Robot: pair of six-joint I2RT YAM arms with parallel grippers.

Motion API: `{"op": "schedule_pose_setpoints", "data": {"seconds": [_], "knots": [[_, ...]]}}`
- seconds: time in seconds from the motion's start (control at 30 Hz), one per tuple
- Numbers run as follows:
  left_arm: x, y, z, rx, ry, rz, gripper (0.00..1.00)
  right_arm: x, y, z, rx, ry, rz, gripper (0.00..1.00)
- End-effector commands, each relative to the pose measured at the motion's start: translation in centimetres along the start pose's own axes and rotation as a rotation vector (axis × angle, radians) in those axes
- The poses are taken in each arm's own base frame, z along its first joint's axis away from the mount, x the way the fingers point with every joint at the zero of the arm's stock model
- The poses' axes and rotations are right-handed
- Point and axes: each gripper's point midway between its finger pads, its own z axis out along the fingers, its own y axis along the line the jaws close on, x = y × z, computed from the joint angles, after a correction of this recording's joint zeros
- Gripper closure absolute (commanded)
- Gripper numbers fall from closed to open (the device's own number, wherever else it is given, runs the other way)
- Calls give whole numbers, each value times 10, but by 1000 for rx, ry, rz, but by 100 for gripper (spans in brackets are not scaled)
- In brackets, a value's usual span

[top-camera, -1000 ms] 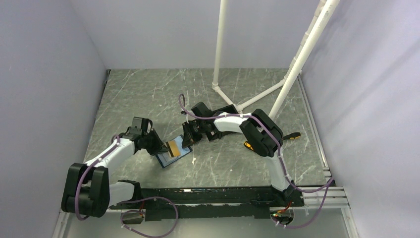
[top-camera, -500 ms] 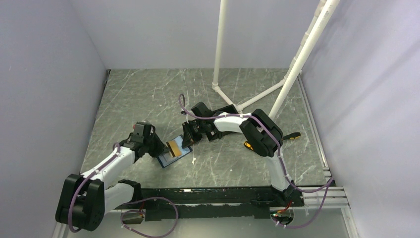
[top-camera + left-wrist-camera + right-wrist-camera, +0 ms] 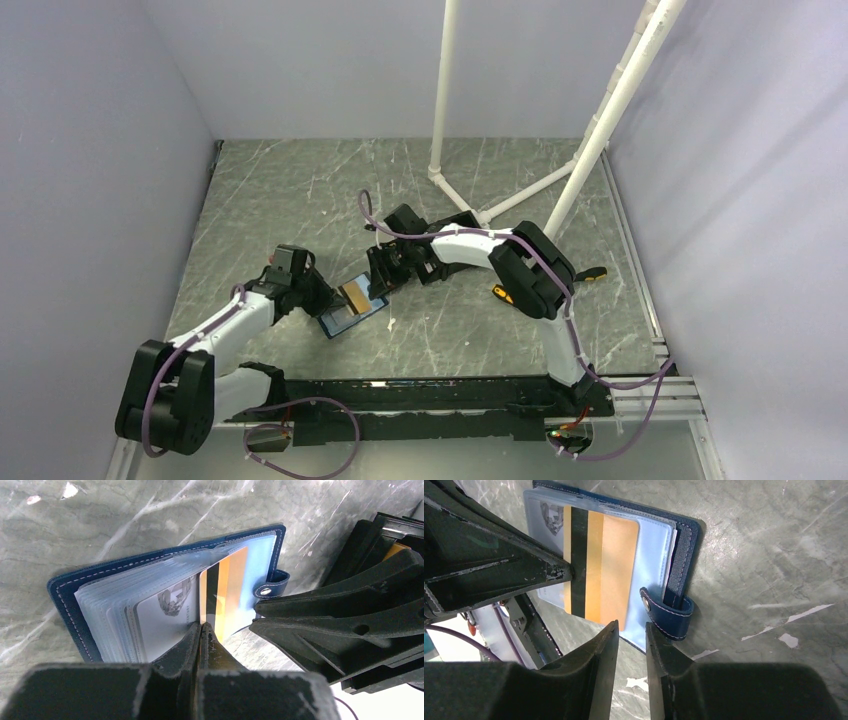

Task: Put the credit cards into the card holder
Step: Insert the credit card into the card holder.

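Your card holder lay open on the counter, between the two arms. The orange-gold card lay flat on its clear pockets, and one end looked tucked under a pocket flap. A whitish card sat in a pocket beside it. Your left tool was clenched tight, with its tip touching the card's black-striped edge. I could not tell if it pinched the card. Your right tool was open a little, with nothing between its fingers. It hung just beside the holder's snap strap.
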Motion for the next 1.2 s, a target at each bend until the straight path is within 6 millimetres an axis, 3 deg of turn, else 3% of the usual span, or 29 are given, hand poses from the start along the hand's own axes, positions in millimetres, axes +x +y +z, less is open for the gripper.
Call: {"op": "schedule_pose_setpoints", "data": {"seconds": [0.0,0.27,0.37,0.53,0.67,0.93,1.07,1.17], "knots": [[9,34,5,-131,18,-10,100,-8,-10,-13,71,-23,-36,69],[8,20,15,-81,40,9,100,-3,-5,-1,-1,-4,-2,70],[11,14,19,-74,58,28,100,-8,-2,-8,19,-17,-16,70],[13,21,14,-123,73,62,96,-21,-5,-27,50,-53,-17,70],[13,11,17,-75,87,65,96,-24,-10,-31,57,-60,-6,69],[17,-5,26,-26,130,54,99,-16,-9,-18,9,-35,21,69],[18,-13,23,-3,141,59,93,-13,-2,-15,-23,-26,23,69],[19,-10,15,-34,148,76,82,-14,-6,-21,24,-36,11,69]]}}
